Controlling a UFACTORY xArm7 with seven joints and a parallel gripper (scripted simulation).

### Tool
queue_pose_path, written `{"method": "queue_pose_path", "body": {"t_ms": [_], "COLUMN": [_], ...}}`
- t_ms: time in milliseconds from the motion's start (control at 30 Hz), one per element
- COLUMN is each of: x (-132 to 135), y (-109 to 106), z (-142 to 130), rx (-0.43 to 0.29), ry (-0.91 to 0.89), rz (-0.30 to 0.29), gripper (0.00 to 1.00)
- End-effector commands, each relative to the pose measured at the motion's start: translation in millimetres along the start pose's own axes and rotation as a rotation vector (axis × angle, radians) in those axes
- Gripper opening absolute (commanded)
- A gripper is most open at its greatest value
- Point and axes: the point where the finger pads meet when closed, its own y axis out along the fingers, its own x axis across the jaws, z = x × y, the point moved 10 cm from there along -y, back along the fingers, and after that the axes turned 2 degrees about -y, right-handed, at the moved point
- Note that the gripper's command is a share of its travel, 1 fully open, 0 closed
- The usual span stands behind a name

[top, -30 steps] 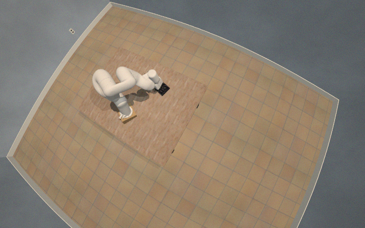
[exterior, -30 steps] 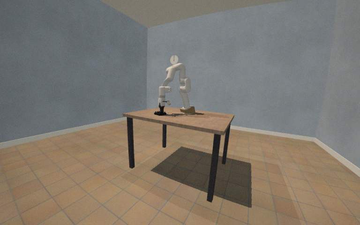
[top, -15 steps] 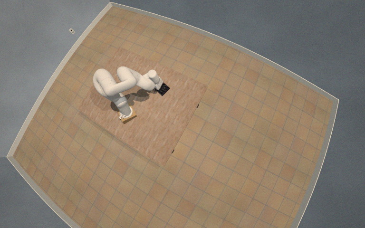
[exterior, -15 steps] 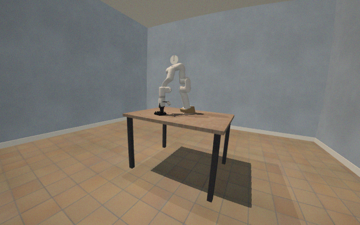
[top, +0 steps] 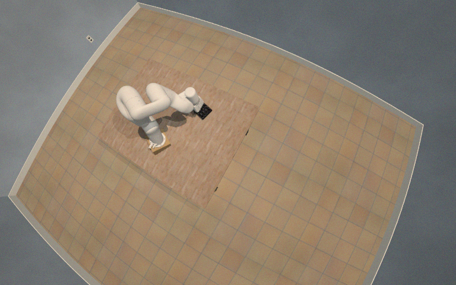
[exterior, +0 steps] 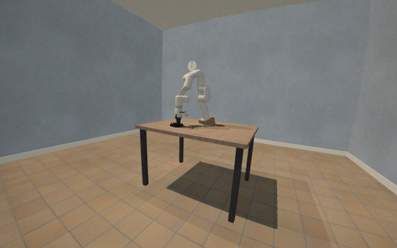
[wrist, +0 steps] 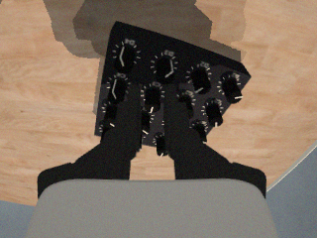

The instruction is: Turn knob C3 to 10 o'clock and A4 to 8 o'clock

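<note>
C3 step seemed in hand; gripper [top: 199, 105] [exterior: 178, 124] [wrist: 152, 99] slightly open, fingers astride knob C3 [wrist: 153, 95], apparently gripping nothing; next move called for centred squeeze, then turn to 10 o'clock

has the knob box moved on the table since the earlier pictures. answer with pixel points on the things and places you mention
No. In the top view the knob box [top: 203, 111] [exterior: 176, 125] [wrist: 144, 45] shows no visible shift against the table's edges [top: 257, 107] [exterior: 193, 136].
</note>
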Motion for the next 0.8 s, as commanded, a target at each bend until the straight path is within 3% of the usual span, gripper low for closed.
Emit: {"method": "queue_pose_path", "body": {"t_ms": [0,433,467,767], "x": [0.9,0.9,0.9,0.9], "y": [-0.8,-0.8,-0.8,-0.8], "z": [-0.5,-0.5,-0.5,-0.5], "rx": [-0.001,-0.001,-0.001,-0.001], "ry": [0.000,0.000,0.000,0.000], "rz": [-0.003,-0.003,-0.003,-0.003], "gripper": [0.19,0.19,0.08,0.08]}}
